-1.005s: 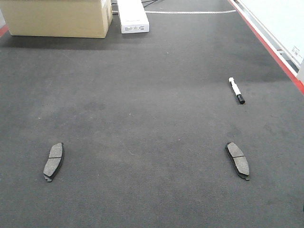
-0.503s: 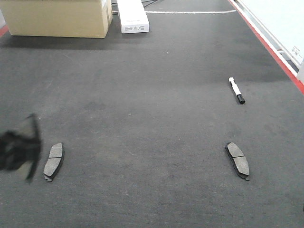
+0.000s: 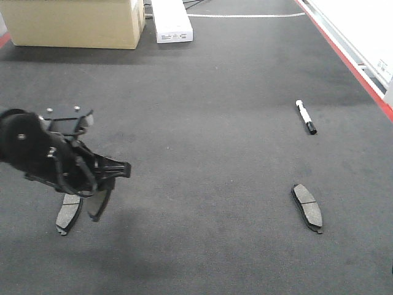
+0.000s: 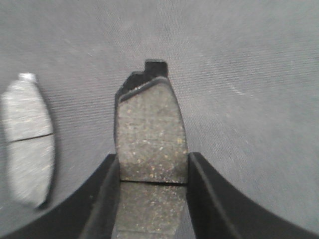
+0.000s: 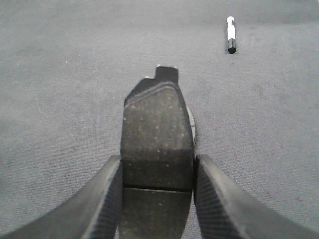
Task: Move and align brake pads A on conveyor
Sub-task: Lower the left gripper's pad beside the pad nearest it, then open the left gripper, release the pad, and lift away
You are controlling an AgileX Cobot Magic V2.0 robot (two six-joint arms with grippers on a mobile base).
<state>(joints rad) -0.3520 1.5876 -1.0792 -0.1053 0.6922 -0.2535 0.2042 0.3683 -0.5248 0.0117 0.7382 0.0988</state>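
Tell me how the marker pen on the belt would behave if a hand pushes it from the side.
The marker pen looks round and slim, so it would probably roll rather than slide. The felt-like conveyor may slow it soon. It seems stiff and light, and its smooth barrel could slip between fingers.

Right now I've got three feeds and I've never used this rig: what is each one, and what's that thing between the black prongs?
The wide picture looks down the conveyor from the robot's front. Two brake pads lie there, one left, one right, plus a marker pen; boxes sit at the far end. The black machine is the left arm's gripper. The other two pictures come from cameras on each wrist. Those prongs are gripper fingers: the left gripper grips a pad, and the right gripper grips another.
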